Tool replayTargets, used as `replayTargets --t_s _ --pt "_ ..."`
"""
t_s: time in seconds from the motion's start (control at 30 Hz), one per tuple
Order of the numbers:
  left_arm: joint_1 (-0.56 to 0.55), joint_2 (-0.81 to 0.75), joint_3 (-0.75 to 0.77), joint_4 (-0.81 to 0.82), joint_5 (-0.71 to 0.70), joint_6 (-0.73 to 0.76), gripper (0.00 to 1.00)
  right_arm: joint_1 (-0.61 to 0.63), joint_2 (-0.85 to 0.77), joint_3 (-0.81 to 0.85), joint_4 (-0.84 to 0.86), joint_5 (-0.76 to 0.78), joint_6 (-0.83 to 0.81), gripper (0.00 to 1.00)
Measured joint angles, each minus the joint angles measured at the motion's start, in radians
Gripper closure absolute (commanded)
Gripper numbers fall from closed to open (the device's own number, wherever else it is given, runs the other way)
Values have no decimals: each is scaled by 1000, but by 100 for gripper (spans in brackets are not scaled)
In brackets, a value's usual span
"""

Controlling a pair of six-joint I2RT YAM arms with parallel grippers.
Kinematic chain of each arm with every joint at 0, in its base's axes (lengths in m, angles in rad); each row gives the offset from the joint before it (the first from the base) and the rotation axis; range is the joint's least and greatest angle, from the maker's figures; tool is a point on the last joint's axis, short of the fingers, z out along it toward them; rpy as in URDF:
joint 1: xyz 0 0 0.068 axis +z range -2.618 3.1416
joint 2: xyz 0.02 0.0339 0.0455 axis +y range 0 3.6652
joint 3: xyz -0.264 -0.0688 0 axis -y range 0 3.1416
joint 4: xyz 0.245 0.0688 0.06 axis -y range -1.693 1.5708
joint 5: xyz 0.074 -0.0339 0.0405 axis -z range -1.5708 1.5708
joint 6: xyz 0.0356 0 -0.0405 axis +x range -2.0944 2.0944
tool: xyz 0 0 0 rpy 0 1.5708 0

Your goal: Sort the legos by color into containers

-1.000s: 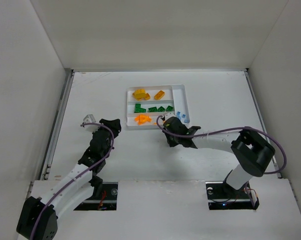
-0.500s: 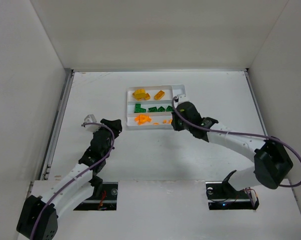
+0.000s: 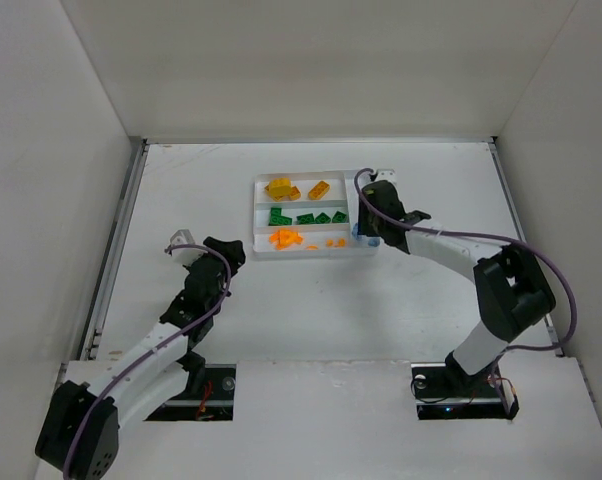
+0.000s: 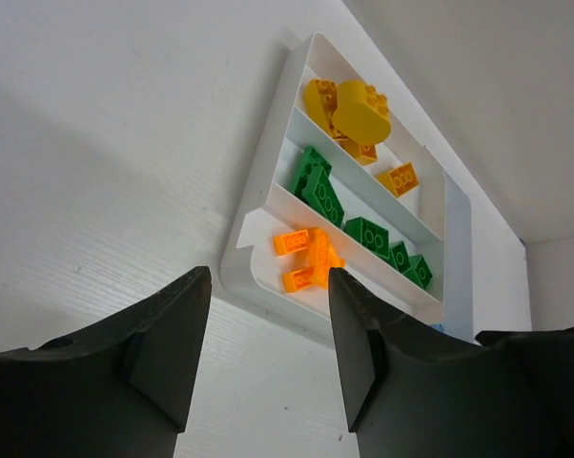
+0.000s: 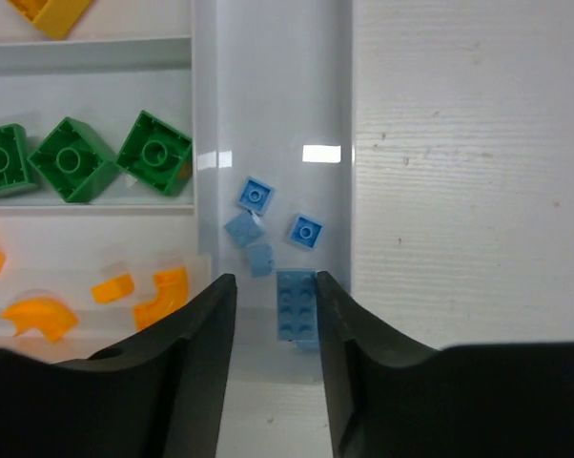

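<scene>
Right gripper (image 5: pixel 273 284) has swung from just off the tray's (image 4: pixel 263 157) near-right corner to above the side slot (image 5: pixel 277 114) on its right edge. A second ago its jaws were clenched. Now they stand parted and grip nothing.

A blue brick (image 5: pixel 297 307) lies on the slot floor at the near end, right under the gap. It is narrower than the gap and looks let go (it sits close to the right finger, so I cannot rule out a light touch). Four smaller blue bits (image 5: pixel 256 194) lie just beyond it in the same slot.

Left gripper (image 4: pixel 268 279) has barely shifted. It hangs over bare table (image 3: pixel 431 170) off the tray's left edge. Its jaws have widened and are released and empty.

Tray sits mid-table toward the far edge:
- Yellow bricks (image 3: pixel 281 187) in the far slot.
- Green bricks (image 3: pixel 306 217) in the middle slot.
- Orange bits (image 3: pixel 284 238) in the near slot.

No colour looks mixed in any view.

Judgement: the change is the blue drop, so that brick counts as sorted. The overhead view shows no loose brick on the table, so sorting looks finished or nearly so. Small bits could hide under the arms. The right arm needs to lift straight up, or a finger may nudge the blue brick.
</scene>
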Motion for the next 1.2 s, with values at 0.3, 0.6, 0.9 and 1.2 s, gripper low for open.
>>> replayTargets --t_s 0.3,0.6,0.9,1.2 --pt "0 22 0 -1 -23 1 44 -2 -232 -19 47 54 14 47" --pt "0 -13 0 -5 -34 2 44 -2 -319 -157 129 61 78 51" --pt "0 23 3 -34 -42 4 40 129 -653 -536 145 164 240 0" --pt "-12 109 116 -156 -43 25 32 175 -830 -771 141 248 404 0"
